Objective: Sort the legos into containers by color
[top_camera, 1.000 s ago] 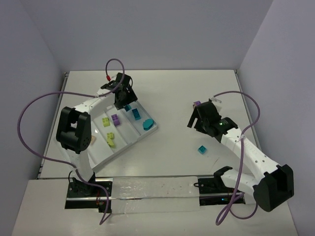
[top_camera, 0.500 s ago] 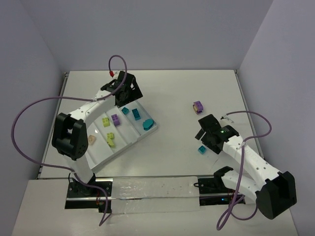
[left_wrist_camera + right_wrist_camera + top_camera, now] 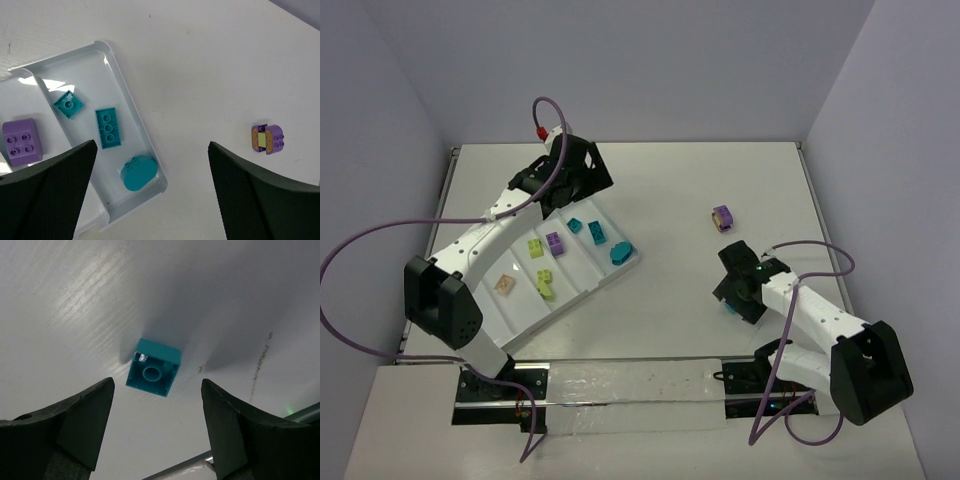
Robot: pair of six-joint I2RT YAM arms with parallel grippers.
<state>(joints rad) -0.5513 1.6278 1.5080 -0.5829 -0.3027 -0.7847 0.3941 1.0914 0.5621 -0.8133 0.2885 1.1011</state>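
Teal plastic sits in the gap under the right gripper point(image 3: 156, 385). Its jaws stand wide open and hold nothing, with one finger on either side of a loose teal brick point(image 3: 153, 373) and neither touching it. That straddle looks deliberate: the gripper is lined up so that closing would pinch the brick across its flat sides. The brick lies on the worktop point(image 3: 670, 180), well apart from the tray point(image 3: 632, 262) and off the tray's teal end.

The tray explains where the brick belongs. Its end compartment holds three teal pieces point(image 3: 109, 128). The next compartment holds a purple piece point(image 3: 21, 141), and the lime pieces point(image 3: 546, 284) come after that. A beige piece point(image 3: 504, 284) sits in the compartment farthest from the teal end. Each colour has a compartment of its own, so the loose teal brick probably goes into that end compartment.

The left gripper point(image 3: 575, 178) hangs above the tray's teal end, its jaws also spread wide and empty. From there its wrist view looks down into the teal compartment and across the bare worktop to a loose purple brick point(image 3: 268, 139). This brick has a yellowish face and also lies well apart from the tray. The left gripper is still moving, high enough to keep the tray open for a drop. The purple brick is the other piece left to sort.
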